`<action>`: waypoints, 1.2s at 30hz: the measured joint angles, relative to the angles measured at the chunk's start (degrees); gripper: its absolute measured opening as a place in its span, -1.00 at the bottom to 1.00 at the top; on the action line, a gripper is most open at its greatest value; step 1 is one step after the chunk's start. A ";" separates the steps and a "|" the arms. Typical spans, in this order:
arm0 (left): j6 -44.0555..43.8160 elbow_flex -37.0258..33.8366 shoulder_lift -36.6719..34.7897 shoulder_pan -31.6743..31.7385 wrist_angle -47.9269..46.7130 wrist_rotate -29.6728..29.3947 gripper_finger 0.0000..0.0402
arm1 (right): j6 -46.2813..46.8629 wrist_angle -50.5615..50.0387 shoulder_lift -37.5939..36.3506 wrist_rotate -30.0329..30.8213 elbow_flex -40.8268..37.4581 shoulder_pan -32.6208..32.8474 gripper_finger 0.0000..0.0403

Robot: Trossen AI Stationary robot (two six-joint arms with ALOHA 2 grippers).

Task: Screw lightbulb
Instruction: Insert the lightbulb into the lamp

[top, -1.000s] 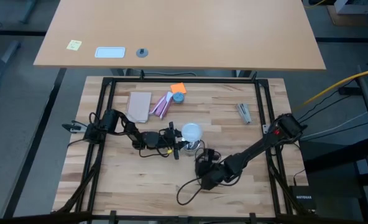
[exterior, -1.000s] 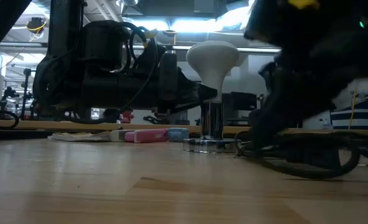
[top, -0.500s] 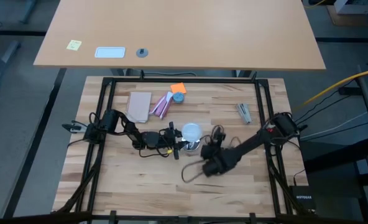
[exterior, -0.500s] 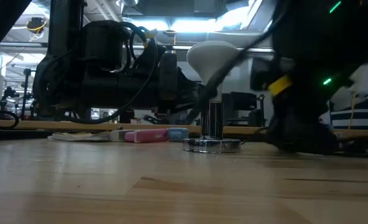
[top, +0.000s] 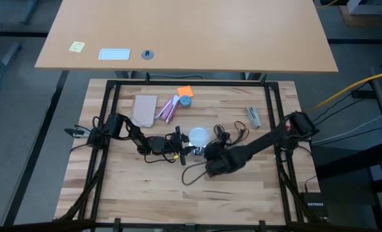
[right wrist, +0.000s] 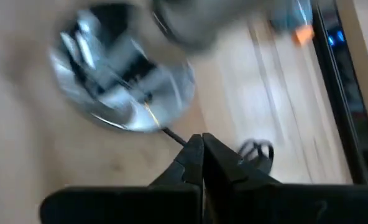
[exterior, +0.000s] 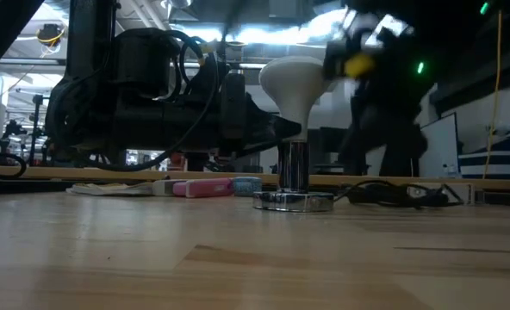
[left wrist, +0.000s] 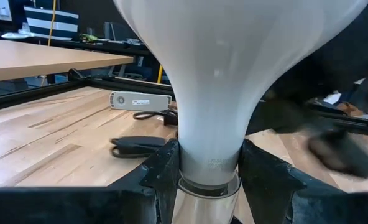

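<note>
The lightbulb (left wrist: 234, 74) is light, slick, fragile glass; left gripper (left wrist: 204, 171) clamps its narrow neck, probably best; right gripper (right wrist: 201, 155) pinched together, empty

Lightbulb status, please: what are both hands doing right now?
Left hand clamped on lightbulb neck, bulb upright in socket. Right hand shut, empty, beside the socket. Cord trailing nearby.
</note>
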 joint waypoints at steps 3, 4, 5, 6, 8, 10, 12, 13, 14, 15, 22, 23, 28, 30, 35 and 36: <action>0.00 0.02 0.00 0.00 0.00 0.00 -0.29 | -0.26 4.84 -0.50 -0.07 0.80 2.58 -0.97; -0.01 0.02 0.00 0.00 -0.02 0.00 -0.29 | -0.35 6.83 -0.50 -0.21 0.81 3.31 -0.97; 0.00 0.02 0.00 0.00 0.01 0.00 -0.29 | -0.74 8.70 -0.46 -0.70 0.78 3.98 -0.97; 0.00 0.02 0.00 0.00 0.01 0.00 -0.29 | -1.54 11.01 -0.06 -1.39 0.80 4.52 -0.97; -0.01 0.01 0.00 0.00 0.02 0.00 -0.29 | -2.95 14.97 0.98 -2.87 0.81 5.40 -0.97; 0.00 0.02 0.00 0.00 0.04 0.00 -0.29 | -4.39 18.80 2.61 -3.67 0.74 5.79 -0.97; 0.00 0.02 0.00 0.00 -0.04 0.00 -0.29 | -6.18 22.80 4.36 -5.05 0.76 5.75 -0.97; 0.00 0.02 0.00 0.00 0.02 0.00 -0.29 | -6.78 24.31 5.23 -6.19 0.76 5.56 -0.97; 0.00 0.02 0.00 0.00 0.00 0.00 -0.29 | -7.51 25.49 6.28 -7.26 0.76 5.42 -0.97; 0.00 0.02 0.00 0.00 0.02 0.00 -0.29 | -7.62 26.23 7.30 -7.69 0.76 5.11 -0.97; -0.02 0.02 0.00 0.00 0.00 0.00 -0.29 | -4.44 24.74 10.70 -6.53 0.70 3.88 -0.97; -0.02 0.02 0.00 0.00 0.03 -0.02 -0.29 | -3.38 23.91 10.73 -5.73 0.68 3.59 -0.97; 0.00 0.02 0.00 0.00 0.04 0.00 -0.29 | 0.43 20.32 10.88 -3.41 0.72 2.94 -0.97; -0.02 0.02 0.00 0.00 0.01 0.00 -0.29 | 1.73 18.68 10.86 -3.50 0.75 2.61 -0.97; 0.07 0.02 0.00 0.04 0.03 -0.43 -0.29 | 4.79 18.00 10.77 -2.31 -0.15 1.76 -0.97; 0.10 0.02 0.00 0.04 -0.02 -0.51 -0.29 | 5.28 18.04 10.73 -2.00 -0.37 1.63 -0.97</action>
